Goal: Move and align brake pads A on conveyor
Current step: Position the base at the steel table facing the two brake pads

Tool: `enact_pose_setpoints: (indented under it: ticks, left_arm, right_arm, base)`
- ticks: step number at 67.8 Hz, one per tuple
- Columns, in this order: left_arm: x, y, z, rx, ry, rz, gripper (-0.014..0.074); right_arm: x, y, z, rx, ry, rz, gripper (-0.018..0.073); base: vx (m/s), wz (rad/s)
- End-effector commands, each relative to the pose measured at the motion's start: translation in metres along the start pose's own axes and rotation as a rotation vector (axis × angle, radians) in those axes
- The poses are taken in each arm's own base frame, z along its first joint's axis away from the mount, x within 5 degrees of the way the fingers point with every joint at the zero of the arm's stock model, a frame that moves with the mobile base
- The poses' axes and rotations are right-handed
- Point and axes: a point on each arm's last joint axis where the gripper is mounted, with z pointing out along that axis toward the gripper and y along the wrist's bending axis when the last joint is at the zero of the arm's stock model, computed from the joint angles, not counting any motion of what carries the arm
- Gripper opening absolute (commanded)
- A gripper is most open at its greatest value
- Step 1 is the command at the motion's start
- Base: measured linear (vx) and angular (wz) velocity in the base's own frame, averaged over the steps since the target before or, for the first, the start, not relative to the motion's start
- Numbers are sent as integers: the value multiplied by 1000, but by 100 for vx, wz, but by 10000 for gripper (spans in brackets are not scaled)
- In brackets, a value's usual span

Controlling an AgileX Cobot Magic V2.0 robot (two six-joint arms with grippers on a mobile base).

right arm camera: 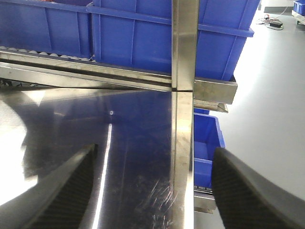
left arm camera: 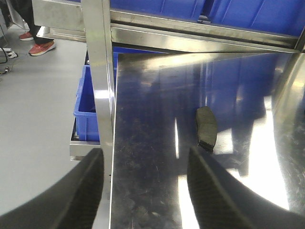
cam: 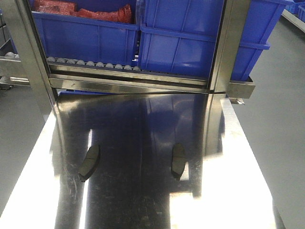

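Dark grey brake pads (cam: 89,162), flat, oblong

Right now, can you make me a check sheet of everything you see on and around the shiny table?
Surface: steel table, shiny, finely scratched; no belt in view.
Job's things: left pad and right pad, lying flat and apart on the table.
Clutter: nothing seen.
Grippers: left gripper open, empty; right gripper open, empty.
Cables: some wires on the far floor.
Surroundings: blue bins on a roller rack; red stuff in one bin; someone's red shoes; grey floor.
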Motion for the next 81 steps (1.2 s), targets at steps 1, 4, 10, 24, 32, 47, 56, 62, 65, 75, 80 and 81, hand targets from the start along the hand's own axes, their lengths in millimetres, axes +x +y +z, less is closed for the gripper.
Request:
enact_pose_setpoints:
  ticks: [1,4,10,24,32,47,56,62,65,75,80,81]
  left_arm:
    - [-12,-1,-3,10,-78,-7,372]
    - [-13,-1,-3,10,-79,-7,372]
    - [-13,-1,-3,10,-80,-7,372]
    - [-13,-1,-3,10,-88,-7,372]
    - [-10,-1,-2,9,-37,-28,372]
    - [-33,0,27,-22,188,-7,372]
    - [-54,-1,59,-28,294,-3,372]
    - [-65,-3,87,-25,403,-18,372]
    - [-70,-4,100,-16,455,-25,372]
    - [-81,-13,153,69,610,-63,372]
    - [-82,-23,179,133,681,-50,372]
    - [-82,-24,181,140,686,-46,372]
  right_arm:
    - [-14,0,-2,3,-89,-6,505]
    - [-14,0,-2,3,-89,-6,505]
    - [-14,0,-2,3,-89,-6,505]
    - [-14,0,-2,3,-89,-6,505]
    - [-14,0,-2,3,-89,-6,505]
    - [-14,0,-2,3,-89,-6,505]
    - [-14,0,-2,3,-89,-6,505]
    - [-14,0,-2,3,-89,-6,505]
    - [-14,0,-2,3,-89,-6,505]
    - [-14,0,-2,3,-89,-6,505]
    - [-14,0,-2,3,-89,-6,505]
    - [-14,0,-2,3,-89,-6,505]
  base:
    - [0,0]
    - [0,0]
    - [0,0]
    - [0,0]
    - [0,0]
    - [0,0]
    - [0,0]
    - [0,0]
    - [0,0]
    - [0,0]
    - [0,0]
    - [0,0]
